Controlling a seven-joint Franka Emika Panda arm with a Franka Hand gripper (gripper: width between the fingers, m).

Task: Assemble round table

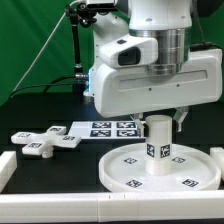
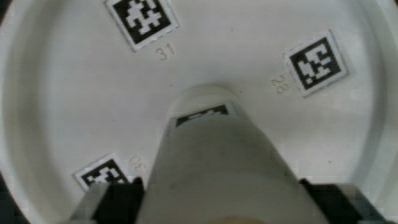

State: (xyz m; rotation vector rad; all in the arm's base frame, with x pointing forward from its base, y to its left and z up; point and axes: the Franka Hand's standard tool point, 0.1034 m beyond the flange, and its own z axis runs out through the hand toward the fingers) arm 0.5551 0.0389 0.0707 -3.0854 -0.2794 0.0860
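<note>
The large round disc (image 1: 130, 170) lies flat on the table at the front right, tags up. The short thick cylinder leg (image 1: 158, 148) stands upright on the disc's middle. My gripper (image 1: 160, 122) comes down from above and is shut on the leg's top. In the wrist view the leg (image 2: 222, 150) runs between my dark fingers (image 2: 121, 200), which press on both its sides, with my gripper (image 2: 222, 205) over the disc (image 2: 71, 100) below. The cross-shaped foot piece (image 1: 45, 141) stands on its short stub on the table at the exterior view's left, apart from the disc.
The marker board (image 1: 112, 128) lies behind the disc. A plain white bar (image 1: 60, 209) runs along the table's front edge, and another (image 1: 6, 166) sits at the exterior view's left. The arm's white body (image 1: 150, 75) hangs over the disc.
</note>
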